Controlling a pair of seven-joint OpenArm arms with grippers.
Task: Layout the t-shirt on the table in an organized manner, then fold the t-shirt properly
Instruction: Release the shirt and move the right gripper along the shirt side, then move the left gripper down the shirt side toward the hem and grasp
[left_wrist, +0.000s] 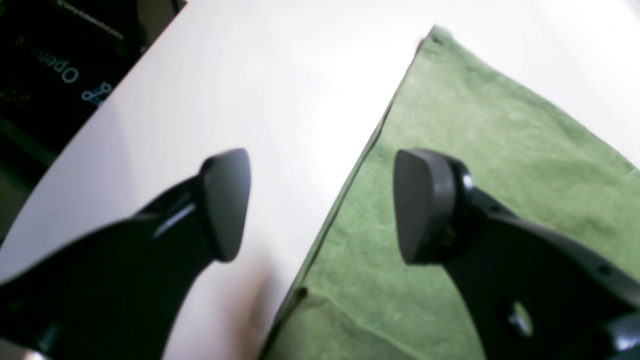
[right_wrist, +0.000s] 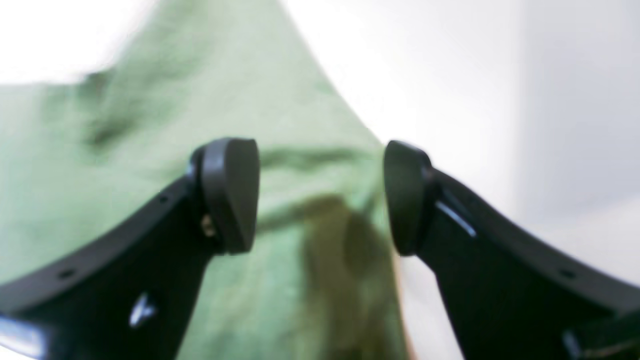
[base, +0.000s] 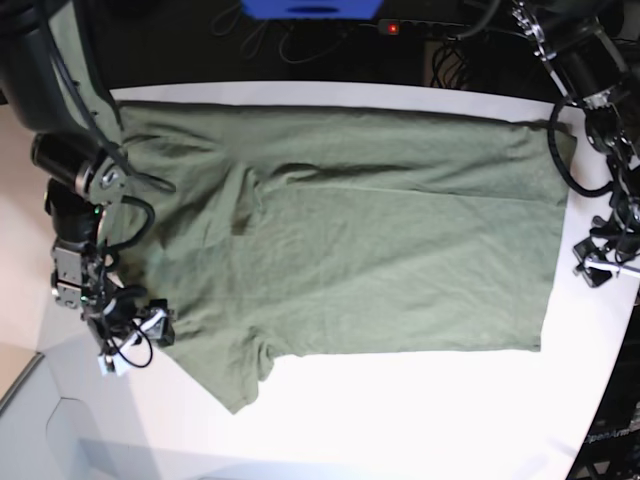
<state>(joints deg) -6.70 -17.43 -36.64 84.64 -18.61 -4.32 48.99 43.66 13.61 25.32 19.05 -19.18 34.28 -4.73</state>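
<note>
Black pads of the left tool (left_wrist: 320, 205) fill the lower part of the left wrist view, spread apart and empty, one over bare white counter (left_wrist: 250, 90), the other over the t-shirt (left_wrist: 480, 150), whose straight edge runs between them. Blur softens the right wrist view, where the right tool (right_wrist: 320, 195) also gapes empty above green cloth. From the base view the t-shirt (base: 350, 230) lies spread across the counter (base: 400, 410); its left sleeve is partly hidden by the arm.
</note>
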